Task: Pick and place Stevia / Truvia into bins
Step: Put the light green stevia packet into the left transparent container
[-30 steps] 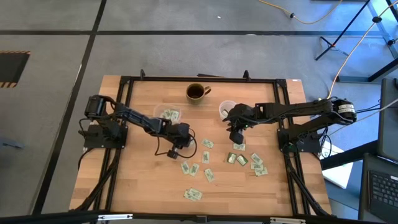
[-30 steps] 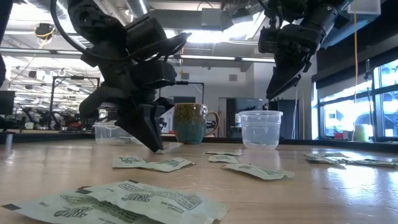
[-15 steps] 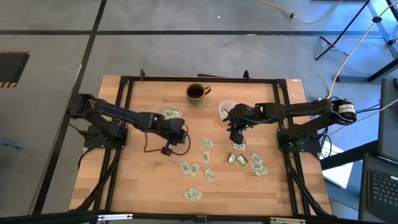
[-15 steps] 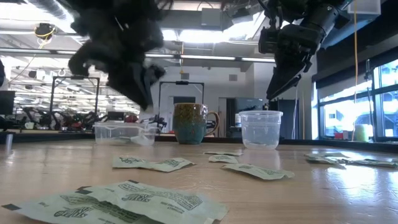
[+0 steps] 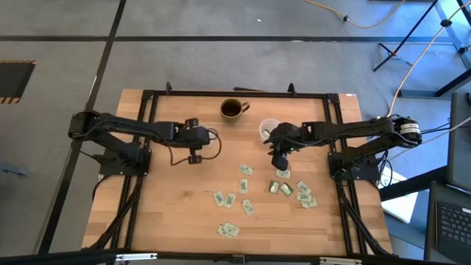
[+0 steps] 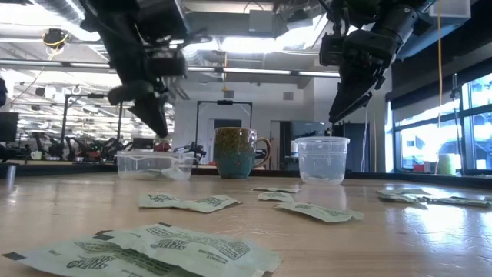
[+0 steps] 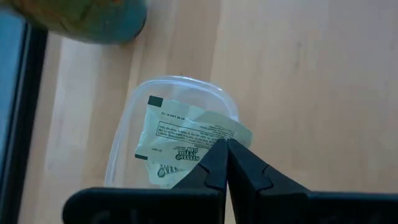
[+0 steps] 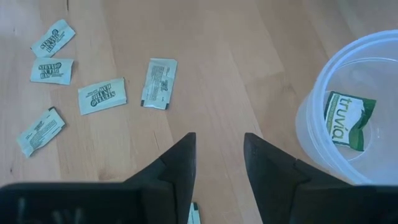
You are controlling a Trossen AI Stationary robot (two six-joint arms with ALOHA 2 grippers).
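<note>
My left gripper [image 5: 197,140] [image 6: 154,123] hangs shut over the shallow clear tub [image 6: 150,164], whose rim [image 7: 180,81] shows past its fingers. A pale Stevia sachet [image 7: 186,127], white back up, sticks out beyond the fingertips. A green-printed sachet [image 7: 163,171] shows under it; whether that one is held or lies in the tub I cannot tell. My right gripper [image 5: 278,156] [image 8: 219,162] hovers open above the table beside the round clear cup [image 5: 266,130] [image 8: 311,106]. The cup holds a Truvia sachet [image 8: 348,121]. Several sachets [image 5: 245,169] lie flat on the wood. My left gripper pinches the pale sachet between its two fingertips at one long edge [image 7: 217,138], near a corner. The fingers slant down from the table's left. The sachet is lifted clear of the table and reaches out past the fingertips, above the tub.
A dark mug with a handle [image 5: 233,109] [image 6: 234,151] stands at the far edge between tub and cup. More sachets cluster at the right [image 5: 294,191] and toward the near edge [image 5: 228,230]. A black frame [image 5: 147,96] borders the tabletop.
My left gripper has risen from the table and gone toward the far left, ending over the tub, and it has turned as it went. The sachet that lay under its fingertips has left the table with it.
</note>
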